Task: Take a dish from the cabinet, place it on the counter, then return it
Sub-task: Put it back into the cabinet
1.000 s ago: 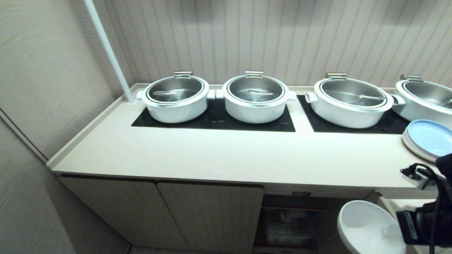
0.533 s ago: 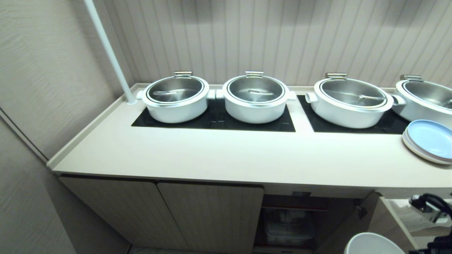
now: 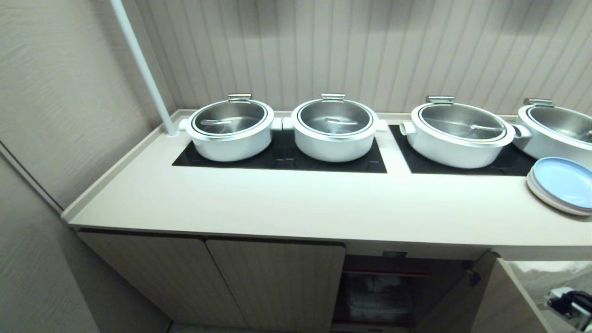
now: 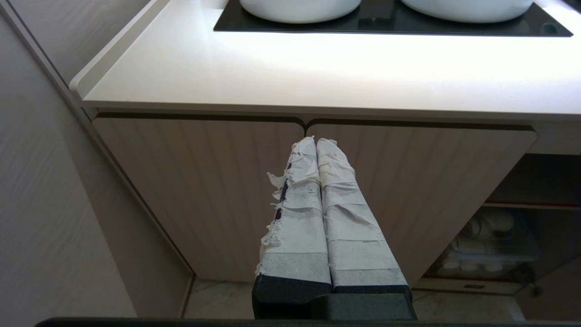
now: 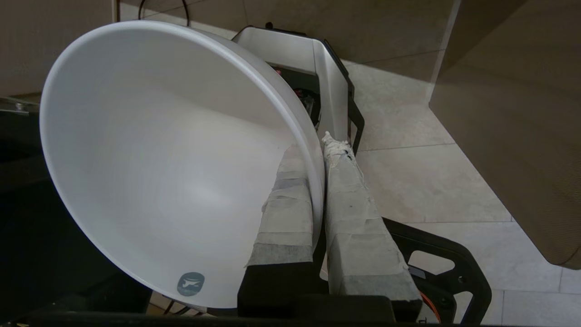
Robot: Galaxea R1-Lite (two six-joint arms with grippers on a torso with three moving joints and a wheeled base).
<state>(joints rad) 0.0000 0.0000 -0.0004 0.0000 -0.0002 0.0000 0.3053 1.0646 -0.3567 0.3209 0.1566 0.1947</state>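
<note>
- Between the right end effector's point(image 5: 320, 150) taped fingers, pinched by its rim, sits the bowl point(image 5: 172, 168).
- It has sunk below the surface point(image 3: 296, 208) (toward the cabinet point(image 3: 384, 286)); return underway.
- Left end effector point(image 4: 316, 145) closed, idle.

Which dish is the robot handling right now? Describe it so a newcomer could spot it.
Below the counter, at the robot's right side, the right gripper pinches the rim of a plain white bowl. Unlike the lidded pots and blue plates above, it is tilted and off any surface.
</note>
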